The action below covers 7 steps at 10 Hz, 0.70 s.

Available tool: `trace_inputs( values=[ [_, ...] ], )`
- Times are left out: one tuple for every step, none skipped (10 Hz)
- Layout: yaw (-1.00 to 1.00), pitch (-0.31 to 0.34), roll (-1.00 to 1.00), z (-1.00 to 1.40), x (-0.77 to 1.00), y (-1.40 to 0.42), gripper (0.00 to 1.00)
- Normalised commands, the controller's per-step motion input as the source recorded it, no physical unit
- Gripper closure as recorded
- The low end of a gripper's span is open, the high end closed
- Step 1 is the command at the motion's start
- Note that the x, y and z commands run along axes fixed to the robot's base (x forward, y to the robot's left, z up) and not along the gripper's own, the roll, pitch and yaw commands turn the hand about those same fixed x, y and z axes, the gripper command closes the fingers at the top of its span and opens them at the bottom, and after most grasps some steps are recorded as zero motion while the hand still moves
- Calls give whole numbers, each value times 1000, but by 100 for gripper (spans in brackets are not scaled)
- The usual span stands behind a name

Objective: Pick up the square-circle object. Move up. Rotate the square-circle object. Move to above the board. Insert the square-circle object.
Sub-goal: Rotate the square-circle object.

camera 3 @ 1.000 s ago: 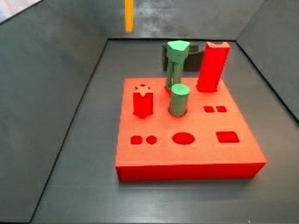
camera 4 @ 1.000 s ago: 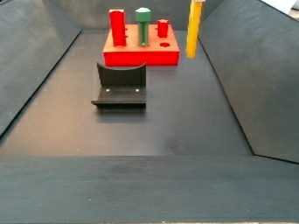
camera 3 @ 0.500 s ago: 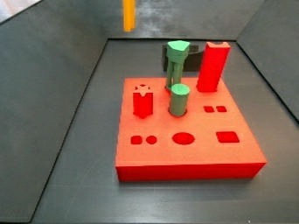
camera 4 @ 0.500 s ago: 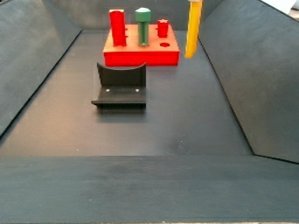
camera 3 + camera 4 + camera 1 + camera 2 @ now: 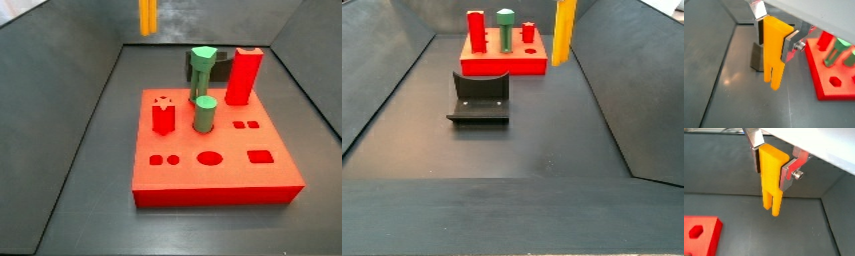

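1. Wrist view toward the board: gripper (image 5: 774, 34) clamped on the square-circle object (image 5: 774, 52), silver finger plates (image 5: 789, 46) pressed against its flat sides. Yellow-orange peg hanging prongs down, clear of the grey floor (image 5: 737, 100). Forked tips free in the air. Dark upright piece, likely the fixture (image 5: 756, 56), just behind the peg. Red board (image 5: 832, 82) off to one side, with a red upright and a green peg (image 5: 841, 50) standing on it.

2. Wrist view toward the wall: same pinch seen again, gripper (image 5: 773, 159) closed on the square-circle object (image 5: 771, 178), screw head visible on one finger plate (image 5: 791, 172). Two prongs pointing down, a slit between them. Corner of the board (image 5: 701, 235) low in view, one hexagonal hole showing.

3. Side view over the board: square-circle object (image 5: 148, 15) high at the back, well above and behind the board (image 5: 214, 160); gripper itself out of frame. Board flat on the floor, cut-outs open along the near edge. Standing in it: red pillar (image 5: 243, 75), two green pegs (image 5: 205, 112), a short red star peg (image 5: 163, 115).

4. Side view down the table: square-circle object (image 5: 564, 30) upright, top cropped, lower end just beside the board (image 5: 505, 62), off its edge. Fixture (image 5: 478, 97) on the floor, nearer the camera than the board. Gripper not visible here.
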Motion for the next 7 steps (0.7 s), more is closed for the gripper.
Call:
trace_inputs(
  values=[
    [-1000, -5, -11, 0, 0, 4, 100],
    [-1000, -6, -12, 0, 0, 6, 100],
    [-1000, -6, -13, 0, -1, 6, 100],
    [-1000, -7, -14, 0, 0, 6, 100],
    [-1000, -8, -16, 0, -1, 7, 100],
    [-1000, -9, -19, 0, -1, 8, 100],
    [-1000, -10, -22, 0, -1, 8, 100]
  ],
)
